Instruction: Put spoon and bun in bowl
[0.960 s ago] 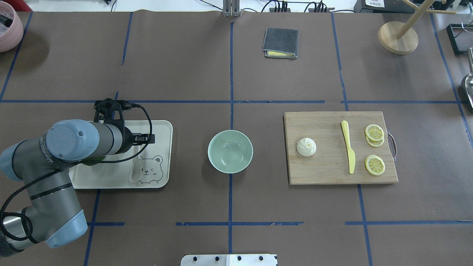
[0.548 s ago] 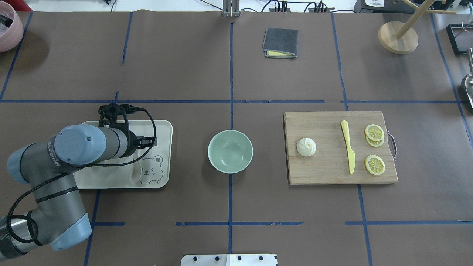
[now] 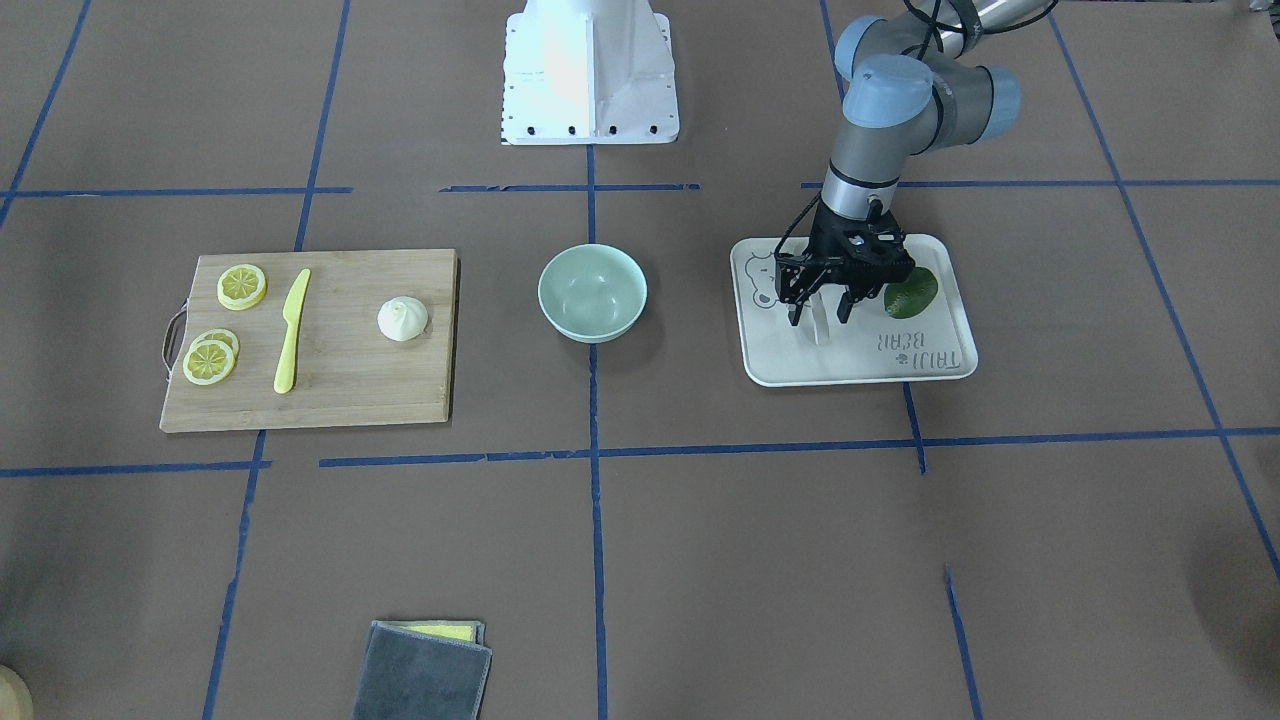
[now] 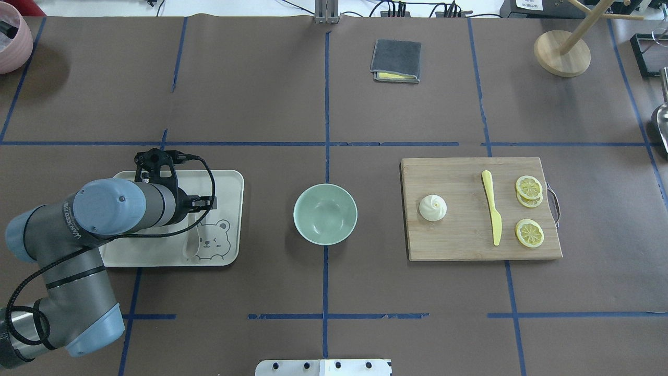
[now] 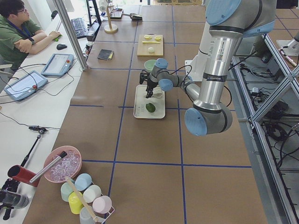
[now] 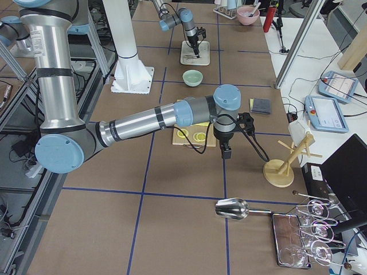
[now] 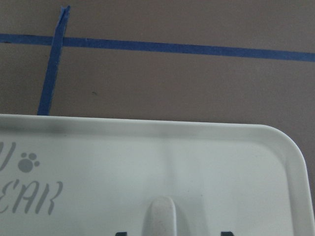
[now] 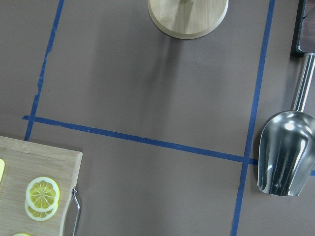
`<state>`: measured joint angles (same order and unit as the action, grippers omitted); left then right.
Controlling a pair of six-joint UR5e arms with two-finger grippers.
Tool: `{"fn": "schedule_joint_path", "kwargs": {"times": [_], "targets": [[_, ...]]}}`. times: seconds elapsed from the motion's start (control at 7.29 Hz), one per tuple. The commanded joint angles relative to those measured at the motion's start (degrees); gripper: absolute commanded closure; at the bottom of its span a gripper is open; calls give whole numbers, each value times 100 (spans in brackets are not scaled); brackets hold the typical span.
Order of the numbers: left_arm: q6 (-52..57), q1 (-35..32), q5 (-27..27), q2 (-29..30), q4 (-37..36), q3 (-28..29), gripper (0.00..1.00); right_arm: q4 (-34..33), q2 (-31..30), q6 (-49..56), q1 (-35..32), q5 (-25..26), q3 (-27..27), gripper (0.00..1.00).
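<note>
The left gripper point(image 3: 819, 316) hangs with jaws spread wide astride the handle of the spoon point(image 4: 190, 245), which lies on the white tray point(image 4: 224, 180); the bowl point(image 4: 313, 230) stands beside the tray; the bun point(image 4: 432, 207) sits on the cutting board point(image 4: 459, 240); the right gripper point(image 6: 225, 150) hangs beyond that board, and I cannot tell how its jaws stand.

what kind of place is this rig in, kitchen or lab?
Most likely a robotics lab, not a kitchen: a blue tape grid on the paper-covered table, and an operator beside it at a desk with tablets.
</note>
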<state>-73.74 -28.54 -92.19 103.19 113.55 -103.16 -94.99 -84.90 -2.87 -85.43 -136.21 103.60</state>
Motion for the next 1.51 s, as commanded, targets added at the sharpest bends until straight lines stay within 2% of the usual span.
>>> {"fn": "schedule_joint_path", "kwargs": {"times": [0.0,0.27,0.41,0.55,0.69,0.82,1.1,1.37], "targets": [[0,15,8,-1,1,7,31,-2,-9,-3,0,-1,-7,0],[0,68,9,-1,1,15,32,7,-17,-3,0,-1,2,0],[-9,111,17,-9,1,15,36,-2,-26,-3,-9,-2,2,0],[-17,103,9,-9,1,24,61,7,-26,-12,-9,-2,2,0],[-18,112,9,-9,1,33,76,-2,-26,-12,-9,-2,2,0],[-18,112,9,-9,1,24,99,-2,-44,-12,-9,-2,11,0],[-18,94,-9,-27,1,-63,100,-2,-44,-12,-9,-2,29,0],[-96,50,-44,25,-43,-448,100,-2,-44,-12,-9,-2,29,0]]}}
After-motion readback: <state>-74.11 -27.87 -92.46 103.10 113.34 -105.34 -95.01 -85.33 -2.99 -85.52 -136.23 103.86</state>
